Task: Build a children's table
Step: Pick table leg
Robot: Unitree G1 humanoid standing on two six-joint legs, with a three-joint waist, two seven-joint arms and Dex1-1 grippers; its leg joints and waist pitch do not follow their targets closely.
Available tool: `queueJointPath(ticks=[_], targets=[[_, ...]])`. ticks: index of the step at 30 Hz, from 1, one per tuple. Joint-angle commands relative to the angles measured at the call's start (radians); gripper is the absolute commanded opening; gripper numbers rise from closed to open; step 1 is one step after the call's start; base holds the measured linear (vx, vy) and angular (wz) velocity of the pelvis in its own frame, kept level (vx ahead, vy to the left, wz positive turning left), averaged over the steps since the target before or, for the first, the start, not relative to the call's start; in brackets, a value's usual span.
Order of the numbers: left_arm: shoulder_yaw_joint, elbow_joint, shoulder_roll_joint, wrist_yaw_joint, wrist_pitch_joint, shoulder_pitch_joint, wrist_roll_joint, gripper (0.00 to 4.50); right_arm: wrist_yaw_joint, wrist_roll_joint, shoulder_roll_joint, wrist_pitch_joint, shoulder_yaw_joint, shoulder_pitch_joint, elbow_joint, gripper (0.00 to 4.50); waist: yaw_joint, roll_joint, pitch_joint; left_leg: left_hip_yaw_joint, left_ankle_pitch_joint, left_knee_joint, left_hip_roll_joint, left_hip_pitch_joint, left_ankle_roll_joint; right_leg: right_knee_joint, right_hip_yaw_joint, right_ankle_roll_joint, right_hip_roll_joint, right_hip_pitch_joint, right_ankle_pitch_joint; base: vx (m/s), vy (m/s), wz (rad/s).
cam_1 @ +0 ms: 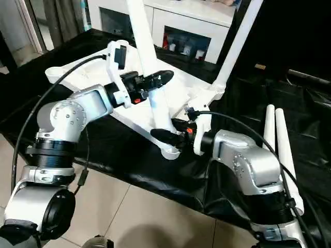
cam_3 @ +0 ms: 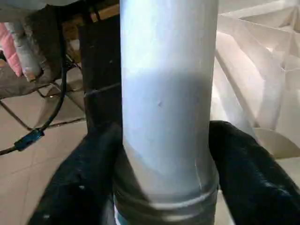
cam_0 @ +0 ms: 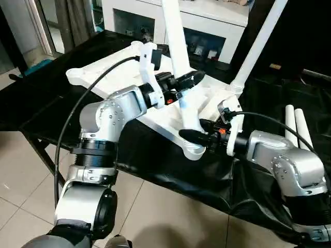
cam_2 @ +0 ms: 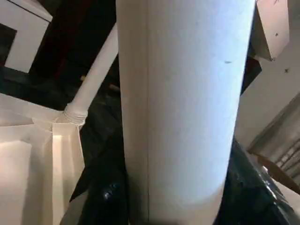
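Claws (cam_0: 182, 82) (cam_0: 199, 138) surround a leg (cam_0: 186, 106), its top cut off.

two loose legs (cam_0: 297, 126) lie right of the upturned tabletop (cam_0: 103, 72).

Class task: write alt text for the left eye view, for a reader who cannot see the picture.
Two silver robot arms have their grippers around one upright white tubular leg at a corner socket of the upturned white plastic tabletop on a black-cloth work table: the left gripper higher up, the right gripper near the socket. A second leg stands behind; two spare legs lie at right.
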Motion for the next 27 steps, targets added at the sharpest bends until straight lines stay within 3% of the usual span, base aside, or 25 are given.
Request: queueJointPath(ticks=[1, 2, 4, 6, 10, 11, 13, 20, 27], targets=[[-0.042, -0.034, 0.001, -0.037, 0.021, 0.008, -0.005, 1.86, 0.027, 0.039, -0.018, 0.015, -0.039, -0.028, -0.002, 3.65, 0.003, -0.005, -0.078, -0.011, -0.085, -0.059, 0.031, 0.031, -0.002, -0.061, 0.030, -0.210, -0.045, 0.043, -0.006, 0.000, 0.000, 0.00], [-0.048, -0.030, 0.004, -0.042, 0.020, 0.005, -0.001, 1.86, 0.034, 0.045, -0.022, 0.020, -0.044, -0.037, 0.001, 3.72, 0.004, -0.001, -0.077, -0.011, -0.085, -0.059, 0.030, 0.031, -0.004, -0.061, 0.030, -0.212, -0.044, 0.042, -0.004, 0.000, 0.000, 0.00], [-0.063, -0.025, 0.007, -0.059, 0.016, 0.000, 0.004, 1.86, 0.050, 0.049, -0.031, 0.023, -0.046, -0.048, 0.008, 3.75, 0.002, -0.007, -0.077, -0.011, -0.081, -0.059, 0.030, 0.029, -0.006, -0.062, 0.029, -0.212, -0.044, 0.044, -0.001, 0.000, 0.000, 0.00], [-0.078, -0.024, 0.006, -0.078, 0.018, -0.006, 0.004, 1.86, 0.082, 0.051, -0.055, 0.040, -0.033, -0.058, 0.020, 3.75, 0.004, -0.001, -0.077, -0.012, -0.086, -0.060, 0.030, 0.030, -0.009, -0.062, 0.030, -0.212, -0.045, 0.044, -0.008, 0.000, 0.000, 0.00], [-0.089, -0.036, 0.013, -0.115, 0.028, -0.013, -0.012, 1.86, 0.149, 0.070, -0.091, 0.073, -0.006, -0.066, 0.024, 3.75, 0.005, -0.004, -0.077, -0.011, -0.085, -0.059, 0.029, 0.029, -0.008, -0.062, 0.030, -0.217, -0.044, 0.047, 0.004, 0.000, 0.000, 0.00], [-0.089, -0.036, 0.015, -0.127, 0.033, -0.018, -0.021, 1.86, 0.169, 0.077, -0.105, 0.081, 0.006, -0.067, 0.024, 3.75, 0.005, -0.009, -0.078, -0.011, -0.082, -0.058, 0.030, 0.028, -0.006, -0.061, 0.030, -0.218, -0.044, 0.047, 0.008, 0.000, 0.000, 0.00], [-0.099, -0.044, 0.022, -0.142, 0.039, -0.018, -0.023, 1.86, 0.189, 0.084, -0.120, 0.096, 0.022, -0.063, 0.021, 3.75, 0.006, -0.006, -0.078, -0.012, -0.078, -0.058, 0.031, 0.028, 0.000, -0.061, 0.029, -0.223, -0.046, 0.048, 0.007, 0.000, 0.000, 0.00], [-0.121, -0.063, 0.030, -0.181, 0.047, -0.008, -0.029, 1.86, 0.199, 0.077, -0.119, 0.106, 0.033, -0.063, 0.022, 3.76, 0.005, -0.007, -0.078, -0.010, -0.079, -0.057, 0.031, 0.030, -0.003, -0.061, 0.029, -0.234, -0.046, 0.044, 0.001, 0.000, 0.000, 0.00], [-0.146, -0.083, 0.045, -0.221, 0.054, -0.001, -0.023, 1.86, 0.206, 0.091, -0.128, 0.105, 0.029, -0.064, 0.027, 3.76, 0.006, -0.002, -0.079, -0.011, -0.084, -0.058, 0.031, 0.030, -0.011, -0.059, 0.029, -0.234, -0.046, 0.045, 0.004, 0.000, 0.000, 0.00]])
